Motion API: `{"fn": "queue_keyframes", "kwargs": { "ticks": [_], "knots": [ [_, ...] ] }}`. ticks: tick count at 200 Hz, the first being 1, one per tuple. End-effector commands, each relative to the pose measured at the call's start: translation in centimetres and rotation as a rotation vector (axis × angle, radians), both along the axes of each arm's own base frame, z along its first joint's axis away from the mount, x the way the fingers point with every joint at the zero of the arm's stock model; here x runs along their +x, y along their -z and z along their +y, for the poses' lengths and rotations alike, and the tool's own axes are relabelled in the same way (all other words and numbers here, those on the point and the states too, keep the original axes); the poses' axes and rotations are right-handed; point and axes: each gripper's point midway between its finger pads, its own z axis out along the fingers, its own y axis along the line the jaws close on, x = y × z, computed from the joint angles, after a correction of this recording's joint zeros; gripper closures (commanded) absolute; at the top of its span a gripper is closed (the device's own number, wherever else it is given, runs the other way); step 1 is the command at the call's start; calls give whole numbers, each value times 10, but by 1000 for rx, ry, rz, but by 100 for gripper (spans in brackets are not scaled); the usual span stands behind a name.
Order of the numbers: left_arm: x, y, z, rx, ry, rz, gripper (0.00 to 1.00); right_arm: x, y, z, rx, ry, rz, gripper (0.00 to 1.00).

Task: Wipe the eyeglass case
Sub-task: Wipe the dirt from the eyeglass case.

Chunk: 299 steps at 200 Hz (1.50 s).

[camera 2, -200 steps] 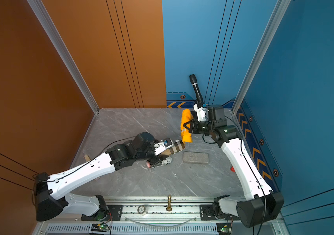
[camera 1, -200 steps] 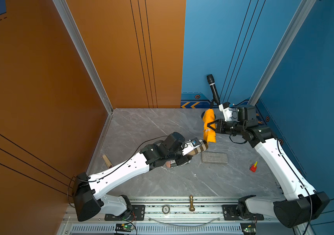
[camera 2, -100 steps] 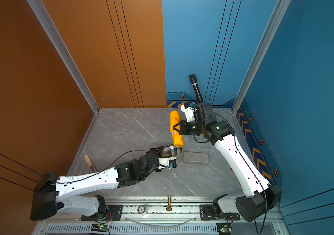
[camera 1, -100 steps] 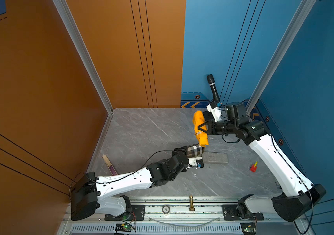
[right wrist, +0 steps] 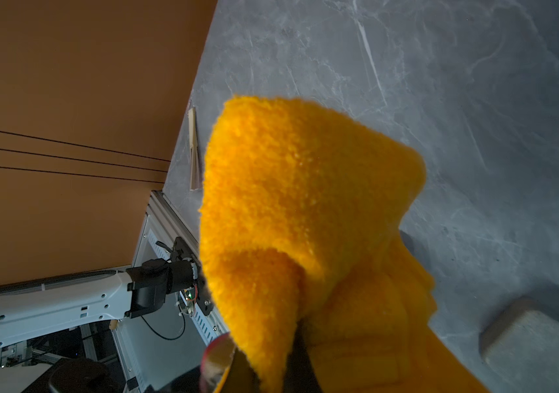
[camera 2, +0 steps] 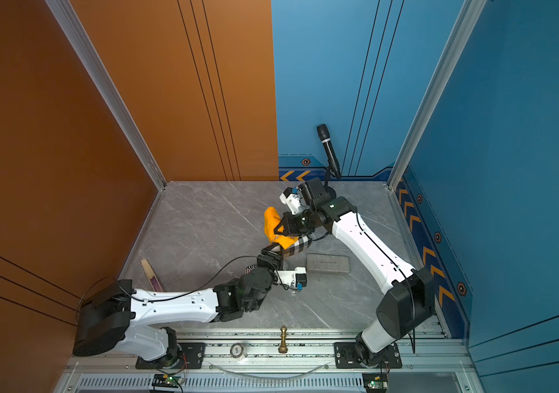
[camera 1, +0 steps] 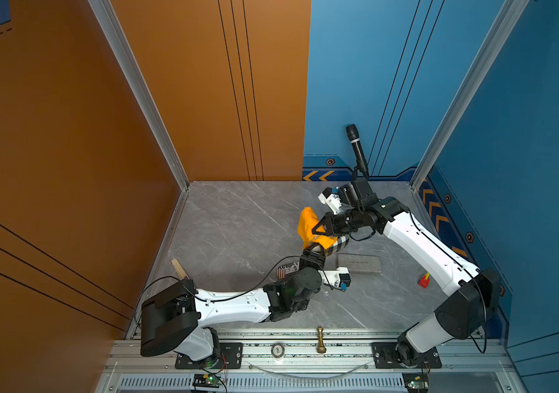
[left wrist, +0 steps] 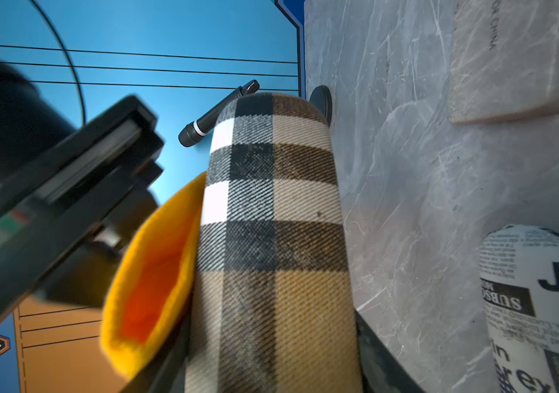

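the left jaws are pinched shut on one end of the case (left wrist: 271,238), so the rest sticks out in front of them, free to be rubbed. it looks lifted off the counter (camera 1: 237,221), which lets the cloth (right wrist: 305,204) reach round it. the right jaws are pinched shut on the orange cloth. it bunches up in front of them and hangs over their tips, so soft cloth meets the case, not hard jaws. in the left wrist view the cloth lies against the side of the case, close to the left jaws. in both top views it covers the middle of the case, between the two sets of jaws. i think this is the wiping step.

the case is long with a round end. it has big squares of tan, black and white, and a woven skin. one tiny dark dot sits on a tan square. a second case (left wrist: 536,306) with news print lies on the counter beside the left jaws, and a grey block (camera 1: 359,263) lies near.
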Motion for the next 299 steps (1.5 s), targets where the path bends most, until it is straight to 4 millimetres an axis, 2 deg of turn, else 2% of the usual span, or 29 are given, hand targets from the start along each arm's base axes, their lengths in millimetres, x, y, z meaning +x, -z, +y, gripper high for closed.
{"fn": "queue_keyframes", "kwargs": {
  "ticks": [1, 17, 31, 79, 102, 126, 154, 182, 200, 237, 267, 299],
  "knots": [
    [9, -45, 16, -144, -91, -96, 63, -14, 16, -45, -85, 30, 53, 100],
    [10, -41, 19, -148, -94, -78, 63, -16, 16, -62, -107, 57, 47, 100],
    [9, -36, 17, -147, -85, -50, 62, -18, 12, -60, -102, 54, 34, 100],
    [7, -11, 13, -177, -64, 157, 62, -35, -1, 10, -77, -82, -21, 100],
    [10, -9, 18, -208, -86, 186, 62, -44, 6, 24, -69, -115, -2, 100],
    [14, -11, 26, -258, -113, 198, 62, -44, 25, 11, -76, -90, 47, 100],
    [18, -18, 40, -286, -152, 182, 62, -41, 42, -28, -79, -10, 95, 100],
    [17, -18, 54, -311, -168, 226, 62, -42, 42, -70, -87, 75, 96, 100],
    [13, -13, 57, -319, -157, 277, 62, -41, 30, -81, -69, 99, 55, 100],
    [4, 0, 54, -291, -115, 380, 61, -37, -1, -70, 20, 63, -28, 100],
    [2, -6, 46, -328, -79, 429, 61, -39, -4, -52, 72, 15, -21, 100],
    [-1, -13, 35, -387, -30, 476, 61, -29, -19, -32, 183, 16, -60, 100]
  ]
}}
